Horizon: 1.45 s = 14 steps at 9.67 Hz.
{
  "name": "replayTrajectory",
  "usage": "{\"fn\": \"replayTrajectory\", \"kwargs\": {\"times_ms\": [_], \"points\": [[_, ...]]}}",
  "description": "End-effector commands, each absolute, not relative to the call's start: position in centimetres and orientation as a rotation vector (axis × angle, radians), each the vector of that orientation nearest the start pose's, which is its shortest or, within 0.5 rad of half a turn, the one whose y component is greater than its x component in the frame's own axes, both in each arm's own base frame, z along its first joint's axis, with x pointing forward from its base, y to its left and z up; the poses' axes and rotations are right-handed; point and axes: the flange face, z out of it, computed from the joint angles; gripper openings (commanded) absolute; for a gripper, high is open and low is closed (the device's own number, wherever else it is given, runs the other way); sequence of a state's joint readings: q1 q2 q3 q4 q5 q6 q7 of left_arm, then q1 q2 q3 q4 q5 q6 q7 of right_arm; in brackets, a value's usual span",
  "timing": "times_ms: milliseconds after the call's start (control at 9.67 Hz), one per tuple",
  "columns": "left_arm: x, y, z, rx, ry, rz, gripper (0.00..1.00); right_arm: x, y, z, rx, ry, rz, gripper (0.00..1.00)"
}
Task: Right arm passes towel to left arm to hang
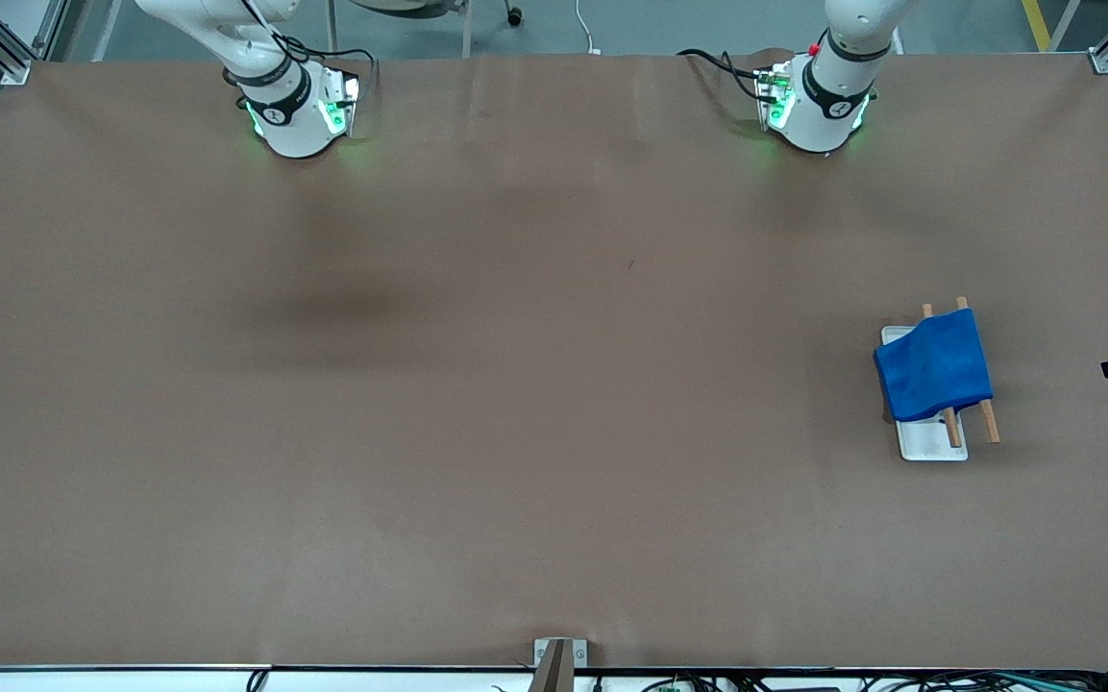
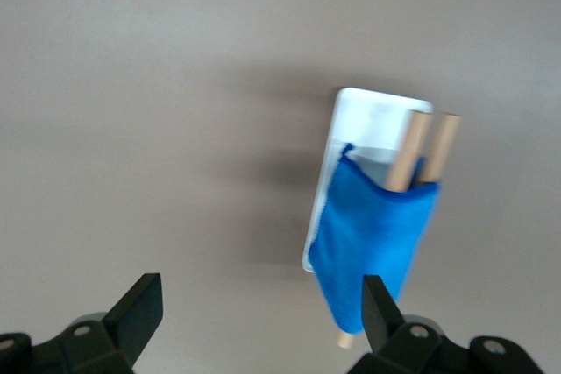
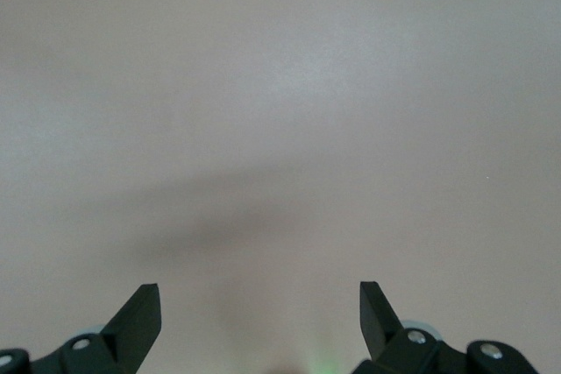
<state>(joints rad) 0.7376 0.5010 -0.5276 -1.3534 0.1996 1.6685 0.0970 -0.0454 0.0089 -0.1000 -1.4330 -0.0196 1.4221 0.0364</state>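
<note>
The bright blue towel (image 1: 934,366) hangs draped over two wooden rods (image 1: 990,423) of a small rack with a white base (image 1: 933,442), toward the left arm's end of the table. It also shows in the left wrist view (image 2: 368,238), draped over the rods (image 2: 425,142). My left gripper (image 2: 261,304) is open and empty, high over bare table beside the rack. My right gripper (image 3: 260,308) is open and empty over bare table. The left gripper shows at the right edge of the front view; the arms' bases show too.
The brown table (image 1: 515,384) is bare apart from the rack. The right arm's base (image 1: 294,106) and the left arm's base (image 1: 818,96) stand along the edge farthest from the front camera. A small bracket (image 1: 558,658) sits at the nearest edge.
</note>
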Motion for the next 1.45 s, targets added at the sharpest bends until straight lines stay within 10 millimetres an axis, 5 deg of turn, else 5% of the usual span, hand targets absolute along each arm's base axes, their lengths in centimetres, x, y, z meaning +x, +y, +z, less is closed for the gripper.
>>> {"fn": "replayTrajectory", "kwargs": {"times_ms": [0,414,724,1345], "points": [[64.2,16.4,51.1,-3.194,-0.055,0.096,1.00,53.1,-7.9,67.5,-3.148,0.288,0.031,1.00],[62.1,7.1,59.9,-3.162,0.063,-0.021,1.00,53.1,-8.0,67.5,-3.148,0.291,0.031,1.00],[58.6,2.8,66.4,-3.164,0.085,-0.131,1.00,53.2,-8.1,67.3,-3.148,0.293,0.038,1.00],[55.4,-2.3,67.2,-3.092,0.146,-0.049,1.00,53.1,-8.1,67.4,-3.148,0.293,0.033,1.00]]}}
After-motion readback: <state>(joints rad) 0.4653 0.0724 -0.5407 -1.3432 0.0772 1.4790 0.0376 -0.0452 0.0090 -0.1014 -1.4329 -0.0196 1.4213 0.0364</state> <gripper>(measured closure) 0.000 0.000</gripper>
